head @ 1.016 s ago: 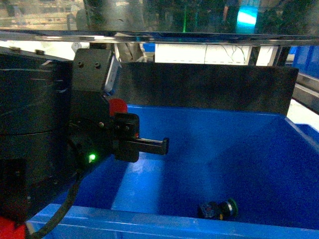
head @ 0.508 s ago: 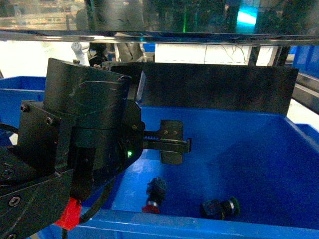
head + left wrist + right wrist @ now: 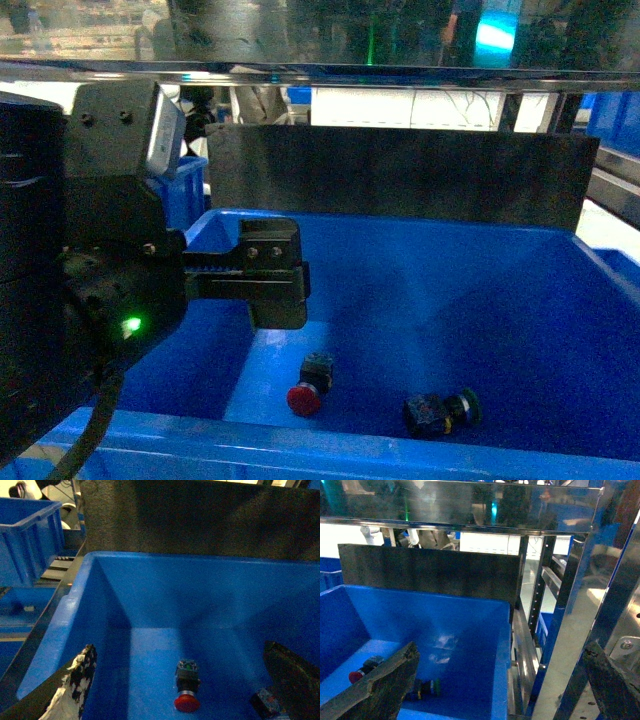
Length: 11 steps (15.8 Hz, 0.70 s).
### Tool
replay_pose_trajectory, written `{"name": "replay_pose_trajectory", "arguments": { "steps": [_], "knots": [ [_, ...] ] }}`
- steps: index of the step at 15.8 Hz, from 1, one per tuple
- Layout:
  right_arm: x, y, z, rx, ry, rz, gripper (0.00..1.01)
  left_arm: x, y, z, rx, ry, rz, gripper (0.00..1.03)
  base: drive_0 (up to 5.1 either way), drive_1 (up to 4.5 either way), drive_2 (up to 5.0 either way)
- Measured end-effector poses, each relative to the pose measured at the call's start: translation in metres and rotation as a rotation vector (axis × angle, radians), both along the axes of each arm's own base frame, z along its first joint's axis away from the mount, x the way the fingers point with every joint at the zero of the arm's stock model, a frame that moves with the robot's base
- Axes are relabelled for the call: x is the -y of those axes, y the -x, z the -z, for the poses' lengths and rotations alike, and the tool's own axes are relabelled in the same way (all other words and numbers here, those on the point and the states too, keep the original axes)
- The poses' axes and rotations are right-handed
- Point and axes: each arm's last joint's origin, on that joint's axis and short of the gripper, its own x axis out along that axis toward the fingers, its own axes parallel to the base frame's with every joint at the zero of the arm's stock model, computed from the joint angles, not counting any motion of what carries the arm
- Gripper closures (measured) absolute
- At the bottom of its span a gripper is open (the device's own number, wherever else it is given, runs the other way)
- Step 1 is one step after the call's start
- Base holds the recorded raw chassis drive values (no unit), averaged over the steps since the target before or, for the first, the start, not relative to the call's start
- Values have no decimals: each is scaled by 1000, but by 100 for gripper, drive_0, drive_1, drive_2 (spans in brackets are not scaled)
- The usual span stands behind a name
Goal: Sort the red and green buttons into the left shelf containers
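Two push buttons lie in one deep blue plastic bin (image 3: 520, 290).

Left end effector (image 3: 180, 680) hangs released above; red mushroom-cap button (image 3: 308, 385) and green-cap button (image 3: 441, 411) rest near the front wall. Right end effector (image 3: 502, 680) hangs spread and empty.

Dim bluish light, bright blown-out background, glare on metal shelving, soft grainy focus

Your left arm (image 3: 90, 290) is a bulky matte-black housing with round screw heads near its top, a small green indicator light low on its body, and a black cable trailing beneath. Its gripper (image 3: 262, 272) is a black block on a toothed rail. The wrist views show worn, speckled fingertips (image 3: 82, 672).
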Motion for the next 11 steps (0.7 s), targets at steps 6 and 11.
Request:
{"name": "replay_pose_trajectory", "arguments": {
  "steps": [6,11],
  "knots": [
    [0,0,0,0,0,0,3,-41,70,-36,72,-48,-61,5,0,0,0],
    [0,0,0,0,0,0,3,-66,136,-74,141,-66,-185,5,0,0,0]
  ]
}}
